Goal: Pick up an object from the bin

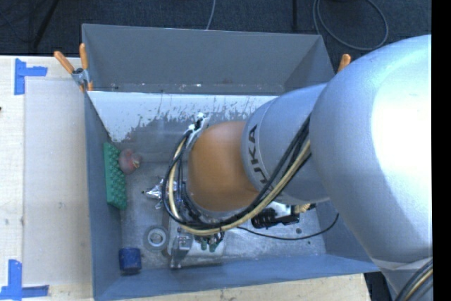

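Note:
My gripper [182, 248] is low in the bin near the front wall, mostly hidden under the arm's orange cover. Just left of it a small grey ring [156, 238] lies flat on the floor. A small blue block [130, 259] sits in the front left corner, further left of the gripper. A shiny pointed metal piece [153, 192] lies at the left edge of the cover, above the ring. I cannot make out anything held by the gripper.
A green studded plate [115, 176] leans along the left wall, with a small pink lump [130, 161] beside it. A black and white object [276, 216] lies under the arm at the right. The arm covers the middle and right of the bin.

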Robot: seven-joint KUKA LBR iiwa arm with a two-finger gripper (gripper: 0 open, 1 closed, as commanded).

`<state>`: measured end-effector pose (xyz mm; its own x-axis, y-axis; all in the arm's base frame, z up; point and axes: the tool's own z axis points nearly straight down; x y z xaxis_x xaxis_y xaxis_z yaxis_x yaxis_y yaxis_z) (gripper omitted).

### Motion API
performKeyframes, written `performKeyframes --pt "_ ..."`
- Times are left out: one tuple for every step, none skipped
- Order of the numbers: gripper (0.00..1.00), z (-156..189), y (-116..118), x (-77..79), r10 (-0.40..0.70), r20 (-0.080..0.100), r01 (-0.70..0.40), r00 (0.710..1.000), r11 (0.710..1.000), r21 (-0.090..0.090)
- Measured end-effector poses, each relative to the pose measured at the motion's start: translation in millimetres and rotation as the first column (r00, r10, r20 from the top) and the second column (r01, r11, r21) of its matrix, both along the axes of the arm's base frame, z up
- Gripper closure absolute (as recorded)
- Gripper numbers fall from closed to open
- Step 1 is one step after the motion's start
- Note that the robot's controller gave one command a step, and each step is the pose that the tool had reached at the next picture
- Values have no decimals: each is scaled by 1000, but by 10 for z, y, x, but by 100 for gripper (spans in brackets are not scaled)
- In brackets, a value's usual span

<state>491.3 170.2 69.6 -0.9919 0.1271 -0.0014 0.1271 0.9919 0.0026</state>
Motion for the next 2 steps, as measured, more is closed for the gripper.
performKeyframes --pt "0 203 -507 71 47 -2 -47 999 999 -4" --pt "0 39 -150 -80 60 1 -60 998 998 -2"
